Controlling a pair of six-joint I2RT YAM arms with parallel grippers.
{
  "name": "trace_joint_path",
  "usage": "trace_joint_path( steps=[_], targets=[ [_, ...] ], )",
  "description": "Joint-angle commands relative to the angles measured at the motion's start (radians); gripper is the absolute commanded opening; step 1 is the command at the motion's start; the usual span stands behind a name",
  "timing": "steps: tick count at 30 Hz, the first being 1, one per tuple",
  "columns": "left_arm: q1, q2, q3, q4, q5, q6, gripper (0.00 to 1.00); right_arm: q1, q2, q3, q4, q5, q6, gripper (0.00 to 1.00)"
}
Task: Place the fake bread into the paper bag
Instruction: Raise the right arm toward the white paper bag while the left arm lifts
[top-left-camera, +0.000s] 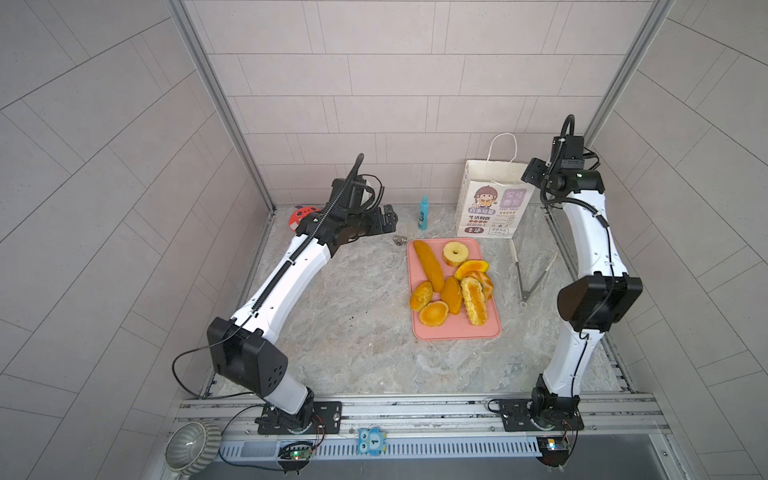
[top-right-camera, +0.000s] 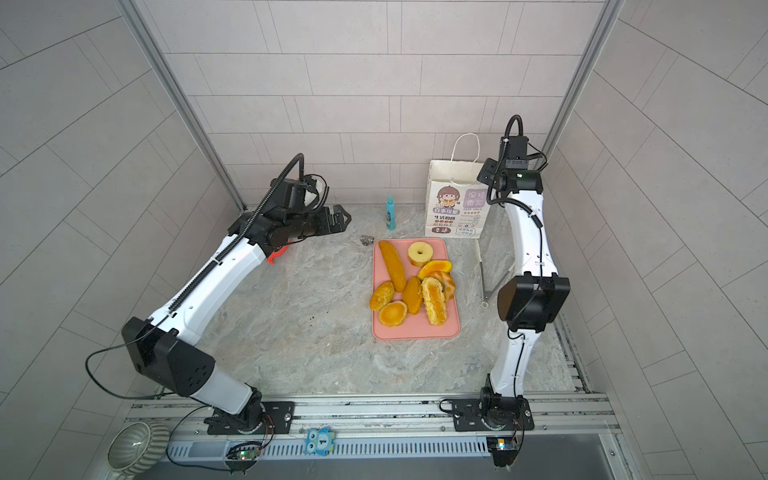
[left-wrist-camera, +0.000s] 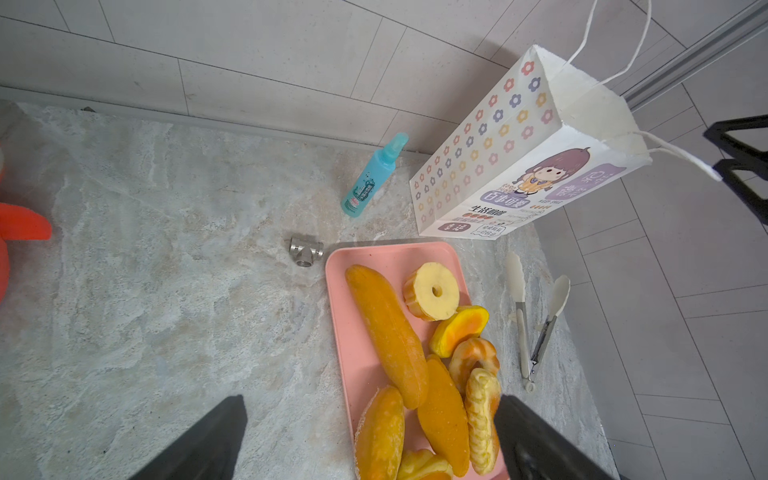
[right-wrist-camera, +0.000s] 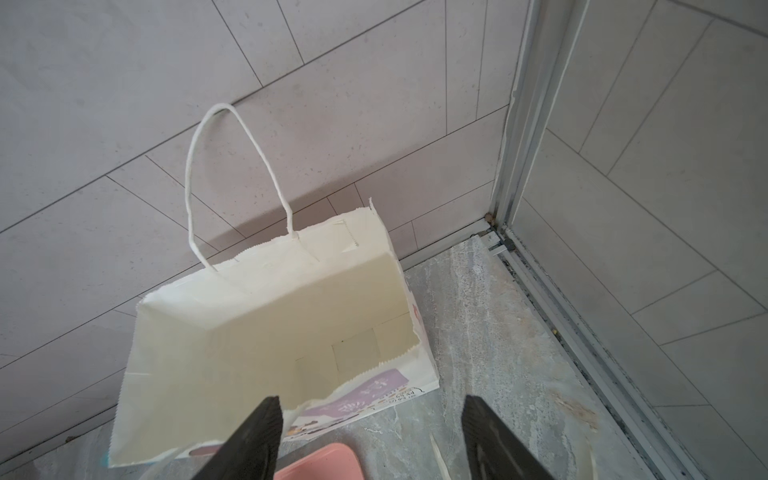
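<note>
Several golden-orange and yellow pieces of fake bread lie together on a pink tray (top-left-camera: 457, 330); among them are a long loaf (top-left-camera: 429, 266) and a pale ring (top-left-camera: 456, 253). Behind the tray the white paper bag (top-left-camera: 490, 208) stands upright with its mouth wide, and its inside (right-wrist-camera: 249, 332) looks bare. My left gripper (top-left-camera: 384, 220) hovers open to the left of the tray, and in its wrist view the left gripper (left-wrist-camera: 370, 399) frames the loaf (left-wrist-camera: 386, 332) and the buns. High at the bag's right top corner, my right gripper (top-left-camera: 534, 170) has its jaws apart over the front rim (right-wrist-camera: 370, 398), with nothing held.
A teal spray bottle (top-left-camera: 423, 212) stands left of the bag, with a metal tee fitting (top-left-camera: 400, 240) by the tray's back corner. Tongs (top-left-camera: 525, 274) lie right of the tray. A red plush (top-left-camera: 301, 216) sits at the back left. Tiled walls close three sides.
</note>
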Motion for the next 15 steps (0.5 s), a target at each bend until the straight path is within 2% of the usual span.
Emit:
trace_joint_path(
  steps=[1, 9, 15],
  targets=[
    [-0.006, 0.009, 0.007, 0.025, 0.021, 0.008, 1.00, -0.008, 0.050, 0.070, -0.051, -0.013, -0.071, 0.69],
    [-0.005, -0.028, -0.093, 0.070, 0.009, 0.009, 1.00, -0.040, 0.165, 0.180, -0.035, -0.035, -0.100, 0.69],
    [-0.005, -0.028, -0.111, 0.067, 0.003, 0.008, 1.00, -0.049, 0.211, 0.232, -0.019, -0.042, -0.094, 0.67]
  ],
)
